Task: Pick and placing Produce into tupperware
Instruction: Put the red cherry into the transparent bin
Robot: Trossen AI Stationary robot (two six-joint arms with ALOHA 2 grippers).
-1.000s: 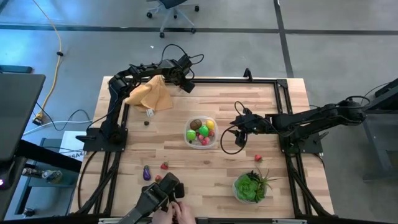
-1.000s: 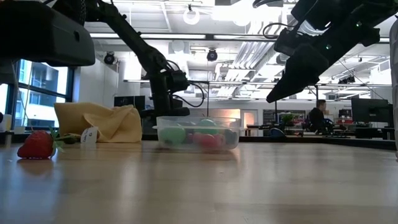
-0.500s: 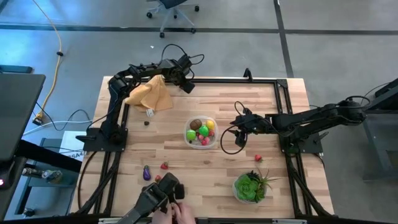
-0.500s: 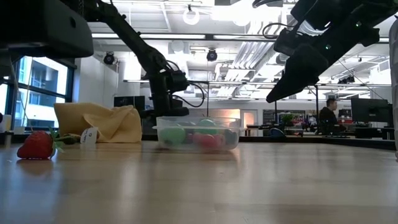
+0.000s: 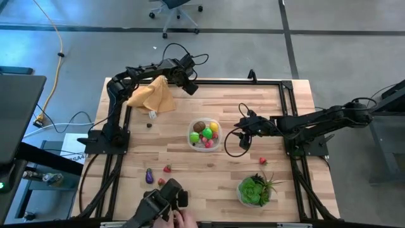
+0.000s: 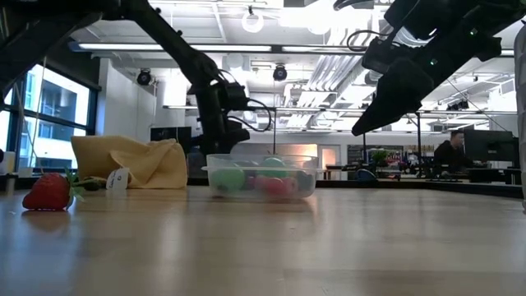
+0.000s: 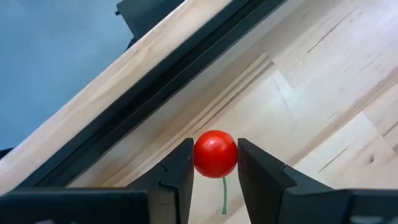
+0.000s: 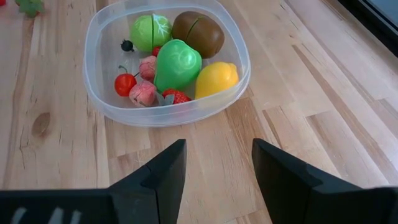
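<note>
My left gripper (image 5: 189, 86) hangs at the table's far edge, next to the orange-tan cloth (image 5: 154, 95), shut on a small red cherry (image 7: 216, 154) with a green stem. The clear round tupperware (image 5: 204, 133) stands mid-table on its base and holds a lemon (image 8: 216, 78), a kiwi (image 8: 199, 32), green pieces and red berries. My right gripper (image 8: 214, 168) waits open just to its right, above the wood. Loose on the table lie a purple eggplant (image 5: 149, 175) and strawberries (image 5: 167, 168), (image 5: 262, 161). My left gripper pinches the cherry's round red body (image 7: 199, 155) between its two fingers (image 7: 179, 171), coming steeply from above. The green stem (image 7: 223, 196) hangs below the fruit. The cherry is off the wood near the table's far rail.
A leafy green plant (image 5: 255, 190) stands at the near right. A small dark piece (image 5: 149, 125) lies left of the tupperware. A person's hand (image 5: 180, 218) holds a dark device at the near edge. A black frame rail (image 5: 240, 82) runs along the far edge.
My left gripper has risen from the table near the far edge, staying shut on the cherry and carrying it up with it. The right arm has kept still.
</note>
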